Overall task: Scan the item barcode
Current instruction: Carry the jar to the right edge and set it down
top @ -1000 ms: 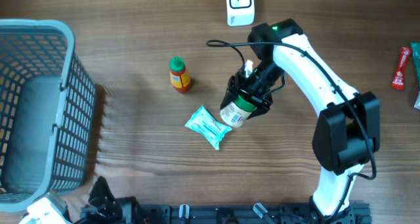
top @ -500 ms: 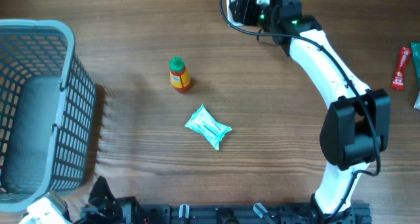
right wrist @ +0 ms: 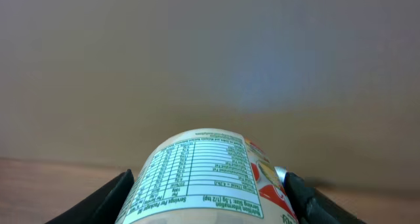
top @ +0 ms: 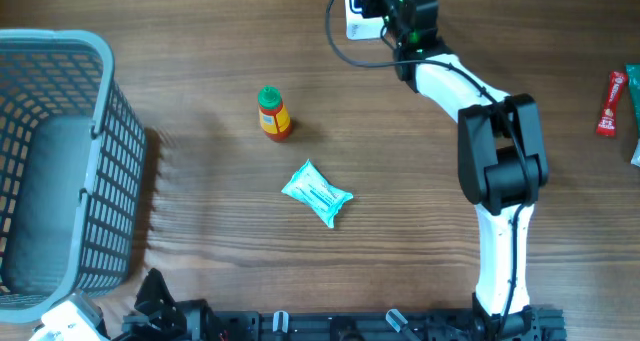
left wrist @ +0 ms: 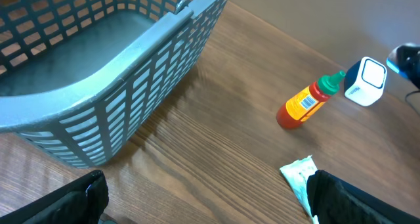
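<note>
A jar [right wrist: 203, 178] with a white nutrition label and a red and yellow picture lies between the black fingers [right wrist: 110, 199] of my right gripper [right wrist: 210, 207], which is shut on it. Seen from overhead, the right gripper [top: 388, 1] is at the table's back edge, over the white scanner [top: 354, 25]; the jar itself is hidden there. No barcode shows on the label side facing the wrist camera. My left gripper [left wrist: 210, 211] stands open and empty near the front left of the table, high over the wood.
A blue-grey basket [top: 110, 101] stands at the left. An orange sauce bottle [top: 272, 114] with a green cap and a teal packet [top: 316, 193] lie mid-table. A red packet [top: 611, 103] lies at the right edge.
My right arm has carried the jar from the middle of the table up to the back edge by the scanner. The left gripper, bottle and packet have not moved.
</note>
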You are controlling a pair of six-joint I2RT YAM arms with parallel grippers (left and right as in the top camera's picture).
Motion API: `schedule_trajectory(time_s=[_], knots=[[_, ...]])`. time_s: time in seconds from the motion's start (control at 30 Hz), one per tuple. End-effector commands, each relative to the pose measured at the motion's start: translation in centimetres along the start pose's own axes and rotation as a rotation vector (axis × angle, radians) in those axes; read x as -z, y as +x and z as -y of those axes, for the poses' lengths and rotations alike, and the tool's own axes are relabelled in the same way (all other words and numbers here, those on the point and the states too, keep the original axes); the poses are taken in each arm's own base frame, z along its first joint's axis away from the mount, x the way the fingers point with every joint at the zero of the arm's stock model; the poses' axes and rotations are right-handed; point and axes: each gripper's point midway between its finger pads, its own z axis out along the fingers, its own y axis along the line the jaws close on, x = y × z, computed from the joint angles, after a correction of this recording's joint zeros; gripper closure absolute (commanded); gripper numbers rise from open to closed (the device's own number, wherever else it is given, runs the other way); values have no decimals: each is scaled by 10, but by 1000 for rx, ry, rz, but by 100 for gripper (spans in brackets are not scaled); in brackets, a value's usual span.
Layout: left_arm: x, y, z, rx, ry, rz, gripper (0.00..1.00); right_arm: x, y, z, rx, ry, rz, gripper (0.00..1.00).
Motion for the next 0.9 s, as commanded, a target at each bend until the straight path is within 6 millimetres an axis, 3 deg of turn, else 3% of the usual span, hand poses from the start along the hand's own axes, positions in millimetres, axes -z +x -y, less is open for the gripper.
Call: schedule_trajectory(time_s=[0.0, 0.07, 0.13, 0.17, 0.2, 0.3, 0.37, 0.43, 0.47, 0.57, 0.6, 0.63, 0.67, 0.73, 0.8, 0.87], knots=[[2, -1, 0, -11, 0, 11, 0, 38, -97, 59, -45, 145, 106, 53], [2, -1, 0, -11, 0, 11, 0, 81, -115, 133, -82, 343, 26, 57], [2, -1, 0, -11, 0, 11, 0, 134, -119, 207, -131, 538, -53, 57], [2, -1, 0, -12, 0, 11, 0, 170, -110, 256, -177, 644, -117, 55], [2, -1, 0, -11, 0, 11, 0, 197, -98, 289, -213, 719, -171, 55], [2, -1, 0, -11, 0, 11, 0, 292, -25, 383, -344, 936, -409, 55], [2, -1, 0, -11, 0, 11, 0, 340, 23, 418, -452, 1029, -535, 55], [2, -1, 0, -11, 0, 11, 0, 378, 72, 437, -570, 1083, -655, 55], [2, -1, 0, -11, 0, 11, 0, 389, 95, 441, -627, 1090, -703, 54], [2, -1, 0, -11, 0, 11, 0, 395, 122, 444, -670, 1091, -761, 50], [2, -1, 0, -11, 0, 11, 0, 394, 122, 445, -672, 1091, -756, 34], [2, -1, 0, -11, 0, 11, 0, 393, 117, 445, -674, 1090, -747, 0], [2, -1, 0, -11, 0, 11, 0, 392, 107, 446, -668, 1088, -726, 0], [2, -1, 0, -11, 0, 11, 1, 391, 66, 449, -648, 1100, -638, 0], [2, -1, 0, -11, 0, 11, 0, 393, -18, 447, -564, 1102, -466, 0], [2, -1, 0, -11, 0, 11, 0, 401, -108, 431, -490, 1097, -268, 0]])
